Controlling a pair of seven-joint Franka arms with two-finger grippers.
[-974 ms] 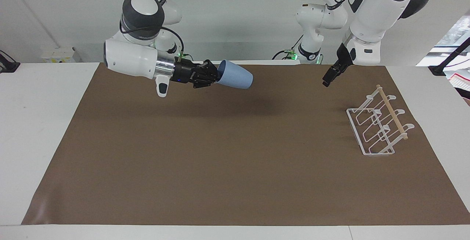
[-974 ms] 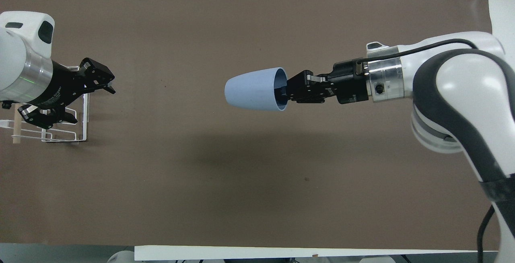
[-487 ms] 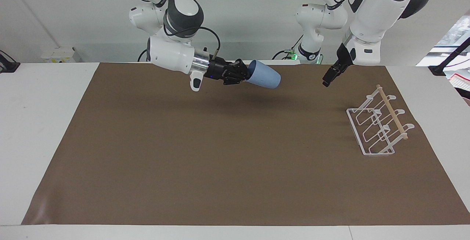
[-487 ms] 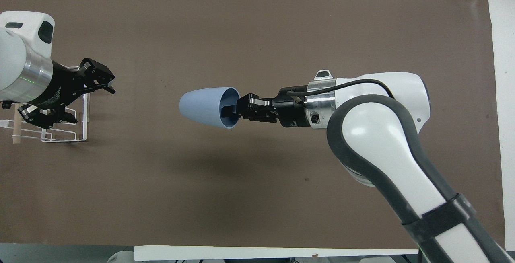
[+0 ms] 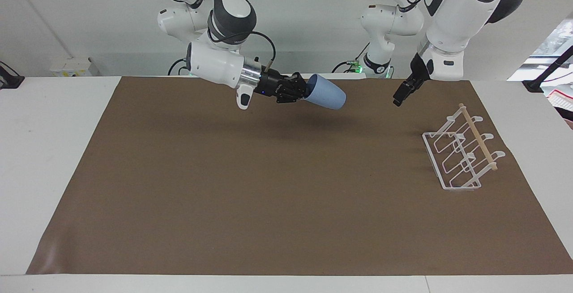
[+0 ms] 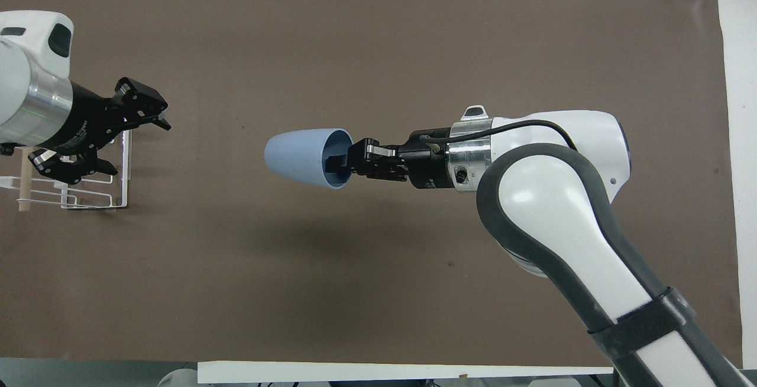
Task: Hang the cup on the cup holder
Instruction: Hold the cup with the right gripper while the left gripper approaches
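Observation:
The light-blue cup point(image 5: 328, 97) point(image 6: 298, 156) hangs on its side in the air over the middle of the mat, base pointing toward the left arm's end of the table. My right gripper point(image 5: 307, 92) point(image 6: 335, 164) is shut on the cup's rim, one finger inside the mouth. The white wire cup holder point(image 5: 478, 137) point(image 6: 126, 186) with its wooden rod stands on the mat at the left arm's end. My left gripper point(image 5: 398, 98) point(image 6: 136, 147) hangs open and holds nothing, in the air over the mat beside the holder, on the cup's side of it.
A brown mat point(image 5: 268, 194) covers most of the white table point(image 5: 53, 149). Nothing else lies on the mat between the cup and the holder.
The right arm has carried the cup a short way toward the left arm's end of the table, most of it in the first half second. The left gripper shifted only slightly.

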